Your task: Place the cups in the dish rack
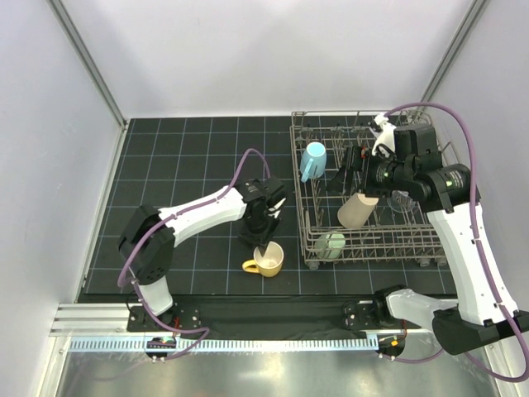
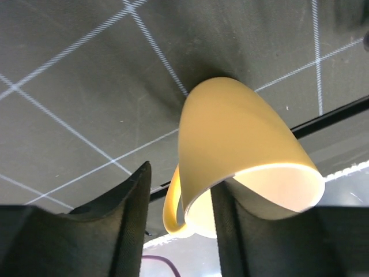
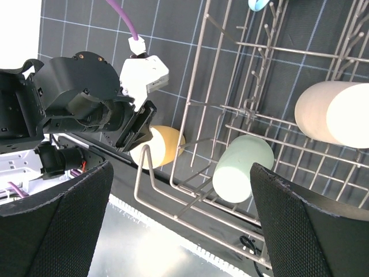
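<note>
A yellow mug (image 1: 269, 259) stands on the black mat just left of the dish rack (image 1: 430, 240). My left gripper (image 1: 263, 240) reaches down onto its rim. In the left wrist view the mug (image 2: 242, 133) has one finger (image 2: 236, 231) inside it and the other finger (image 2: 130, 219) outside. The mug's wall and handle lie between them, with a gap still showing on the outer side. In the rack lie a light blue cup (image 1: 313, 157), a tan tumbler (image 1: 358, 209) and a pale green cup (image 1: 331, 245). My right gripper (image 1: 345, 172) hovers open over the rack, holding nothing.
The right wrist view looks down through the rack's wires (image 3: 196, 86) at the pale green cup (image 3: 242, 167), the tan tumbler (image 3: 331, 112) and the yellow mug (image 3: 164, 144). White walls enclose the mat. A metal ledge (image 1: 248, 372) runs along the near edge.
</note>
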